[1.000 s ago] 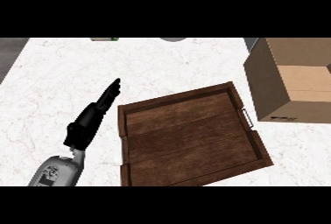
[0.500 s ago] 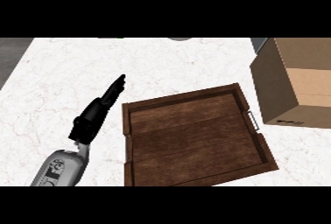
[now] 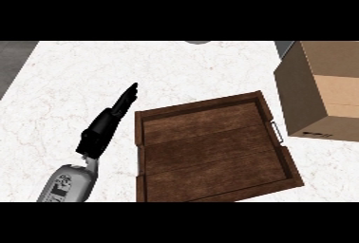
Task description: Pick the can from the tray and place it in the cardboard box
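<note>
The tray (image 3: 214, 149) lay on the counter (image 3: 84, 76) with no can visible in it; the cardboard box (image 3: 324, 90) stood just beside its right edge, interior partly in view — the can's position could not be told. The left hand (image 3: 112, 118) rested left of the tray, fingers straight, grasping nothing; the right hand was out of view — placement not yet done.

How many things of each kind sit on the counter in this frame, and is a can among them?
Wooden tray: 1
Cardboard box: 1
Can: 0 in view
Total: 2 things on the counter
Only the left robot hand shows, fingers straight, beside the tray.
</note>
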Controlling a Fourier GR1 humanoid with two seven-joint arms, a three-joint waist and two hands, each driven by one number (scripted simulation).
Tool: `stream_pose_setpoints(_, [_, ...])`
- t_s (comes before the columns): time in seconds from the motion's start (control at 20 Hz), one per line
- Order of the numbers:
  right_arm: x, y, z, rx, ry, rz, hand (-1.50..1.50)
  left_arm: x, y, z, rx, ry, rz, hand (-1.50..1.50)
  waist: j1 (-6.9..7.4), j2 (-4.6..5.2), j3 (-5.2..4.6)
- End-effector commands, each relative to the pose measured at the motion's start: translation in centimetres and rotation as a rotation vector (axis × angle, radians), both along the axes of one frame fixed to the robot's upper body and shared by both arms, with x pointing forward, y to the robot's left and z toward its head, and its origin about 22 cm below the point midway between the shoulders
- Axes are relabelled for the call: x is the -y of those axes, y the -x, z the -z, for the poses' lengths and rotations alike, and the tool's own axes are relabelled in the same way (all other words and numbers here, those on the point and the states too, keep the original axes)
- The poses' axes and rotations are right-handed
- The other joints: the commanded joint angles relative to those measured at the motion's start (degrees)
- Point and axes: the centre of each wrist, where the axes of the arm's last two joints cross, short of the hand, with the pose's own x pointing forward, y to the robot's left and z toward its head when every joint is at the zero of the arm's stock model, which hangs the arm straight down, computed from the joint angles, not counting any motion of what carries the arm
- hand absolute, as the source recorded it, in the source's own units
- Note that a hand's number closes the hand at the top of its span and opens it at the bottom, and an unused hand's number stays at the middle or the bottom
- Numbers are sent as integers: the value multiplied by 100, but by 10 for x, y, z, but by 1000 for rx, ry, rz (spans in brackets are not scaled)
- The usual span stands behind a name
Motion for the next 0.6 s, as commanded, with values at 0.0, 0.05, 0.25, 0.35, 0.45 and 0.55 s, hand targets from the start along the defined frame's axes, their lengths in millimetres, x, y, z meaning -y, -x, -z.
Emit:
stream_pose_setpoints(0.0, [-4, -29, 21, -24, 61, 15, 150, -13, -4, -23, -8, 4, 19, 0, 25, 0, 3])
stream_pose_setpoints(0.05, [-11, -28, 29, -53, 68, 6, 150, -9, 11, -5, -2, 8, 0, 0, -38, -17, 1])
stream_pose_setpoints(0.25, [-5, -57, 49, -70, 91, 15, 150, 12, 1, -17, 11, -6, -11, 0, -28, -7, 3])
stream_pose_setpoints(0.35, [-9, -71, 81, -109, 88, 44, 150, -1, 9, 5, -12, 3, 19, 0, 34, 14, 3])
stream_pose_setpoints(0.45, [-5, -80, 87, -160, 0, 37, 150, -3, -3, -15, 14, 13, -2, 0, 6, 4, 4])
stream_pose_setpoints(0.55, [12, -76, 102, -217, -148, 77, -150, -10, -2, -7, -5, -6, 4, 0, 30, 22, 8])
